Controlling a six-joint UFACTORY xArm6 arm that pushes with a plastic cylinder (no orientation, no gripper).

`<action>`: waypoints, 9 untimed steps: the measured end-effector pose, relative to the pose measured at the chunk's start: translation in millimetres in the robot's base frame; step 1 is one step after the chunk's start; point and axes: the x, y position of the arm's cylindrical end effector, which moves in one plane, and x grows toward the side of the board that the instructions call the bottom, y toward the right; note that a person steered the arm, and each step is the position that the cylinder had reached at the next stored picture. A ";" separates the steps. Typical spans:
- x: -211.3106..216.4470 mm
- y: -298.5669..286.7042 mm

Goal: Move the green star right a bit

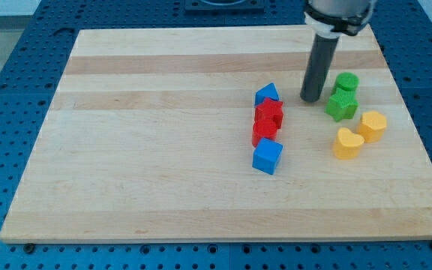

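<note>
Scanning from the view's left, the wooden board is bare until a column of four blocks just past the middle: blue triangle-ish block on top, red star, a second red block (shape unclear), blue cube at the bottom. These look touching or nearly so.

Next right: my tip. Plain rod, no jaws, holding nothing, free of every block. It sits just left of the green star, slightly toward the view's top.

Green star is right of centre, with a green cylinder touching or just off its top edge. A yellow heart and a yellow hexagon below-right, near.

Handling guess: small rigid block, light, slides easily on wood, may spin if hit off-centre. No grip possible; push its left face, low and centred. Risk: nudging the cylinder or the heart.
</note>
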 end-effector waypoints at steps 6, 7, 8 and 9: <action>54.0 3.5; 54.0 17.9; 54.0 18.3; 54.1 22.4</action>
